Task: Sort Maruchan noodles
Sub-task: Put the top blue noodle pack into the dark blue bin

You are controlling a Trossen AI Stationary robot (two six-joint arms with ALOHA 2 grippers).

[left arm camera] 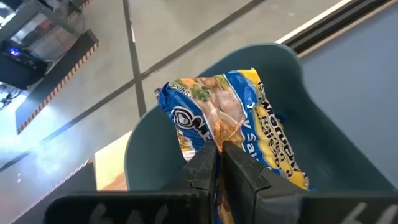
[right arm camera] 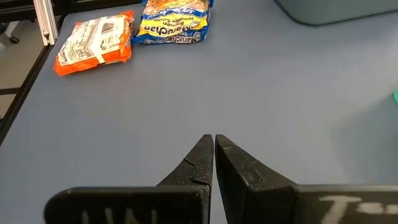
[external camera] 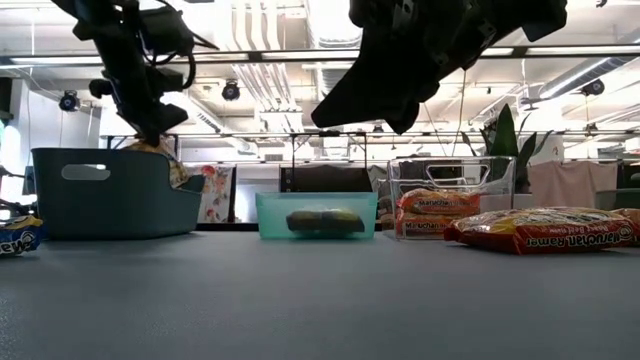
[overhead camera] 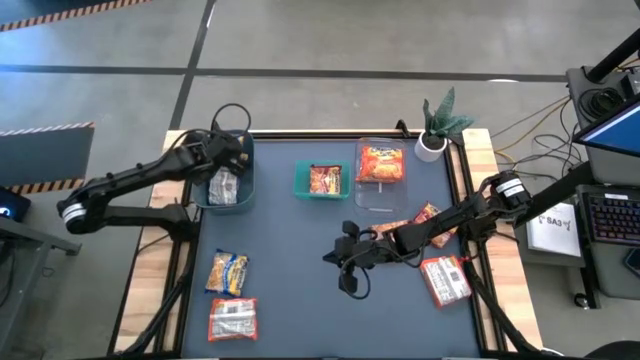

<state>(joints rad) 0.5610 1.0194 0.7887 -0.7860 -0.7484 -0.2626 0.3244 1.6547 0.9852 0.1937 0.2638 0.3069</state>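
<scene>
Closed dark fingers of the right hand [right arm camera: 214,146] hover empty over the bare middle of the grey-blue desk [overhead camera: 290,270]. Over the dark teal plastic bin [overhead camera: 232,190] at the desk's far left, the left hand [left arm camera: 217,155] is clamped on a yellow-and-blue plastic ramen packet [left arm camera: 233,118]. More packets lie on the desk: a yellow-and-blue one [overhead camera: 228,272] beside an orange-red one [overhead camera: 233,319].
</scene>
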